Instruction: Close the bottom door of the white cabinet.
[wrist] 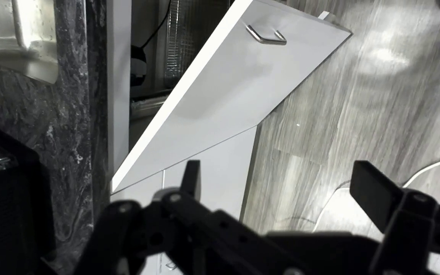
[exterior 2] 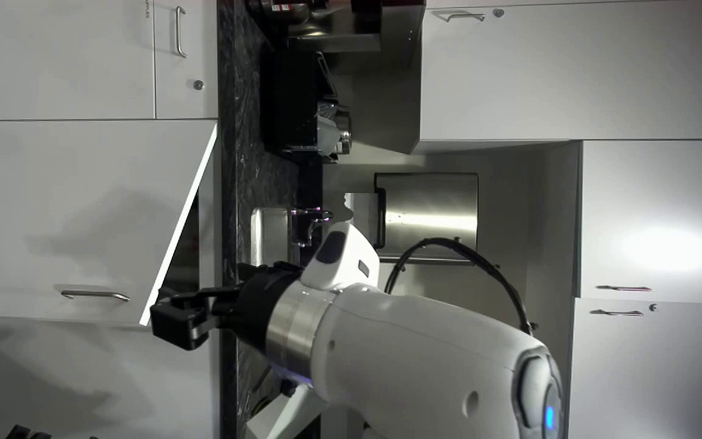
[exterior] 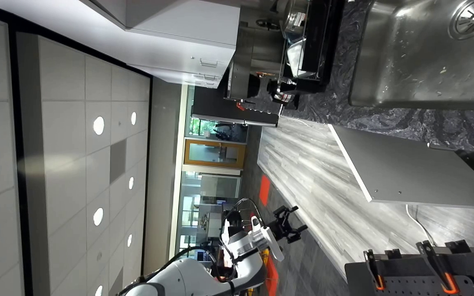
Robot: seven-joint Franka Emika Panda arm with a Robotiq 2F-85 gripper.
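Observation:
The bottom door is a plain pale white panel that stands partly open under the counter. Its outer face with a metal handle shows in an exterior view (exterior 2: 83,201) and in the wrist view (wrist: 227,88). Its shaded inner face shows in an exterior view (exterior: 418,168). Pipes and a dark interior show behind it in the wrist view. My gripper is open and empty, its two fingers wide apart in the wrist view (wrist: 277,168). It hangs in the air apart from the door in an exterior view (exterior: 300,218). It overlaps the door's free corner in an exterior view (exterior 2: 174,310).
A dark stone counter (wrist: 67,114) with a steel sink (exterior: 418,53) lies above the door. A black rack (exterior 2: 290,103) stands on it. Wood-grain floor (exterior: 315,156) lies in front, with a white cable (exterior: 420,228). A dark perforated cart (exterior: 410,275) with tools stands nearby.

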